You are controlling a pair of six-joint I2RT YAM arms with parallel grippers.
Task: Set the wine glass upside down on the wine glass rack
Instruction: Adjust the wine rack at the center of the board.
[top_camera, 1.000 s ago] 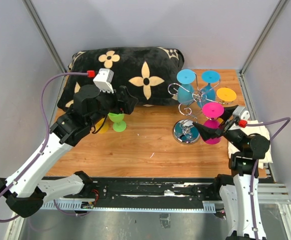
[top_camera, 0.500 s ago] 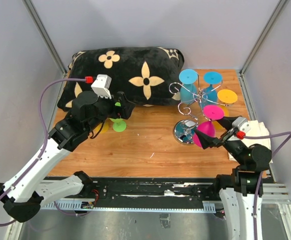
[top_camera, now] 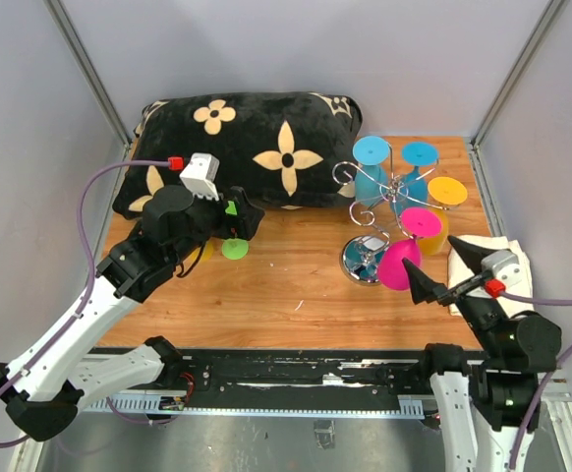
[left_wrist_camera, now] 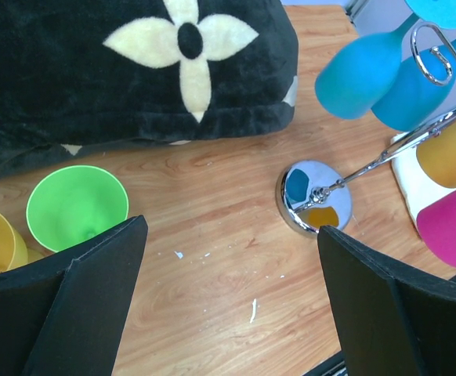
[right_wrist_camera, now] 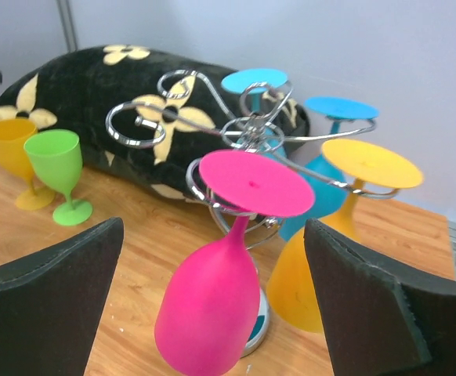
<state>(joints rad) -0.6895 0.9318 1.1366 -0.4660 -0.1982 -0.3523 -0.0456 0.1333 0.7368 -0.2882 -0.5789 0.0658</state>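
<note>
Wine glass rack, shiny chrome scrollwork on a mirrored base, stands right of centre on the wooden table between grey walls, hung with inverted glasses. The green wine glass stands upright at left. Left gripper and right gripper both gape empty.

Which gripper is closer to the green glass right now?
Left. The left gripper hovers just above the green glass; the right gripper is across the table, beside the pink glass on the rack.

Pale grey walls enclose a wooden table.
</note>
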